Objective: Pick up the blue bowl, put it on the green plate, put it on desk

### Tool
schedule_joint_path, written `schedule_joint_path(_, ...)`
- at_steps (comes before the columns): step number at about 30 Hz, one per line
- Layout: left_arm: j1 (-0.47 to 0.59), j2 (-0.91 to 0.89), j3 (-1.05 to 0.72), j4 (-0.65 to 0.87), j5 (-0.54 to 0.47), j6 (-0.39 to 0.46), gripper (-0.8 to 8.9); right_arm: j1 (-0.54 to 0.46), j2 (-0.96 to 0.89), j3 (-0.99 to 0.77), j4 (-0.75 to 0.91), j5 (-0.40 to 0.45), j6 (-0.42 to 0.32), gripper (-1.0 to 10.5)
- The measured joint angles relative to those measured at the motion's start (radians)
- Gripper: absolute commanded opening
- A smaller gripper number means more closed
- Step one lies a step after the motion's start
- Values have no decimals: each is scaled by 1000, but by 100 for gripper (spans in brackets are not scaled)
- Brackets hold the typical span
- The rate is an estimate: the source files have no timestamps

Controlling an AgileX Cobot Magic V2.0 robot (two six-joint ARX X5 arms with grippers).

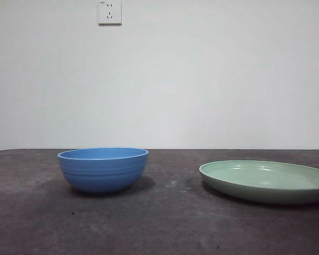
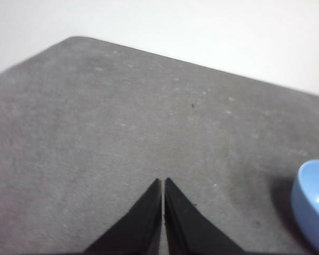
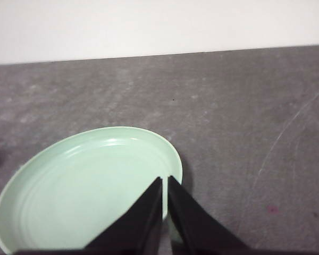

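The blue bowl (image 1: 103,169) stands upright on the desk (image 1: 159,223) at the left of the front view. The green plate (image 1: 266,180) lies on the desk to its right, apart from it and bare. My left gripper (image 2: 163,181) is shut and empty, held above bare desk, with the bowl's rim (image 2: 313,202) off to one side. My right gripper (image 3: 165,179) is shut and empty, held above the near edge of the plate (image 3: 85,191). Neither arm shows in the front view.
A white wall stands behind the desk, with a wall socket (image 1: 109,11) high up. The desk's far edge (image 2: 202,66) shows in the left wrist view.
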Motion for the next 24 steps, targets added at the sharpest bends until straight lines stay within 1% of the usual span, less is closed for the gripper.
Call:
schedule_joint_path(6,0,0,0,0,0,-125,9,0,0,0,1,-10,100,8)
schedule_joint_path(9,0,0,2,-2,4,-169,9,0,0,2,-2,-10,138,8)
schedule_joint_path(11,0,0,13,-19,26,-184,9,0,0,15,-13,-10,154,8)
schedule_joint_path(14,0,1,49,-26,74,-199,10,0,0,59,-14,-8,164,8)
schedule_joint_path(18,0,11,135,-58,80,-230,9,0,0,136,-16,-7,165,8)
schedule_joint_path(22,0,54,225,-115,91,-233,10,0,8,217,-63,-6,164,8)
schedule_joint_path(24,0,84,273,-136,114,-227,9,0,27,263,-93,-6,163,8)
